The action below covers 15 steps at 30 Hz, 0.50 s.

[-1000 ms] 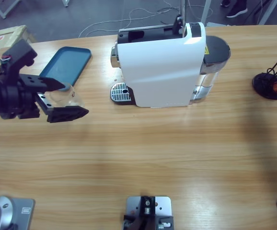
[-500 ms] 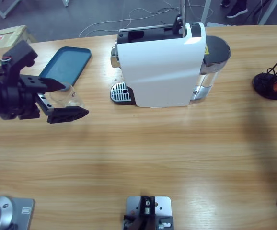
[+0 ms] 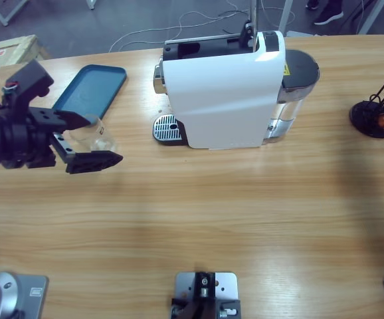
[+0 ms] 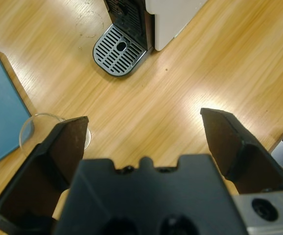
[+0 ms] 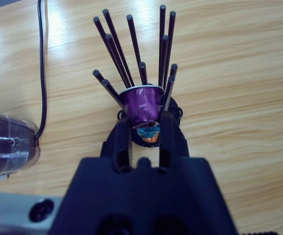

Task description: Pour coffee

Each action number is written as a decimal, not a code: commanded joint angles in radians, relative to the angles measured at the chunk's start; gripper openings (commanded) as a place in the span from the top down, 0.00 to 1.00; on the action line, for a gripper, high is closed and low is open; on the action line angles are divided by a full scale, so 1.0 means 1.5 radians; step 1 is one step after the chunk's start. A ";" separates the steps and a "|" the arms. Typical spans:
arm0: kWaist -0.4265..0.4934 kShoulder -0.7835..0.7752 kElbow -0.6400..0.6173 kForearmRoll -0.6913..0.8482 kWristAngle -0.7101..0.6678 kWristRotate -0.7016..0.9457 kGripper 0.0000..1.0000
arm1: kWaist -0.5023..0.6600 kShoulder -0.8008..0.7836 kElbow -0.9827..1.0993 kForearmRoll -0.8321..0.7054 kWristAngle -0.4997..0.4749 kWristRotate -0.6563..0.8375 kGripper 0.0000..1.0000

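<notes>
A clear glass tumbler (image 3: pixel 94 138) stands on the table beside the blue tray, and no coffee shows in it. My left gripper (image 3: pixel 105 139) is open, and the glass is not between its jaws. In the left wrist view the glass (image 4: pixel 30 128) peeks out by the left jaw of the wide-open left gripper (image 4: pixel 144 119). The white coffee machine (image 3: pixel 225 93) stands at the back middle, with its drip grate (image 3: pixel 167 127) bare. My right gripper (image 5: pixel 144 118) is shut on a purple capsule (image 5: pixel 142 104) over the capsule rack (image 5: pixel 151 134). It is out of the high view.
A blue tray (image 3: pixel 89 92) lies at the back left, just beyond the glass. The black capsule rack (image 3: pixel 376 118) with upright rods stands at the far right. A cardboard box (image 3: pixel 6 50) sits at the table's back left corner. A black cable (image 5: pixel 42 73) runs beside the machine's water tank.
My left gripper has shifted only slightly above the glass, and its jaws stay open. The machine and the tray have not moved.
</notes>
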 commanded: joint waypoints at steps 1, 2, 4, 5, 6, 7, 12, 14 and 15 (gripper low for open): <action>-0.006 -0.009 0.019 -0.010 0.003 -0.007 0.01 | -0.006 -0.014 0.005 0.003 -0.001 -0.013 1.00; -0.006 -0.009 0.019 -0.010 0.003 -0.007 0.01 | -0.006 -0.020 0.002 0.011 -0.004 -0.013 1.00; -0.006 -0.008 0.019 -0.011 0.002 -0.007 0.01 | -0.006 -0.033 -0.016 0.026 -0.010 -0.013 1.00; -0.007 -0.007 0.019 -0.011 0.002 -0.007 0.01 | -0.006 -0.039 -0.020 0.028 -0.013 -0.010 1.00; -0.010 -0.006 0.019 -0.014 0.002 -0.007 0.01 | -0.006 -0.043 -0.024 0.029 -0.017 -0.009 1.00; -0.012 -0.005 0.020 -0.016 0.002 -0.007 0.01 | -0.006 -0.047 -0.028 0.030 -0.020 -0.009 1.00; -0.017 -0.009 0.027 -0.018 0.003 -0.010 0.01 | -0.005 -0.073 -0.029 0.034 -0.025 -0.008 1.00; -0.017 -0.010 0.029 -0.018 0.003 -0.010 0.01 | -0.003 -0.090 -0.032 0.035 -0.025 -0.007 1.00; -0.017 -0.010 0.029 -0.018 0.003 -0.010 0.01 | -0.001 -0.100 -0.035 0.039 -0.025 -0.006 1.00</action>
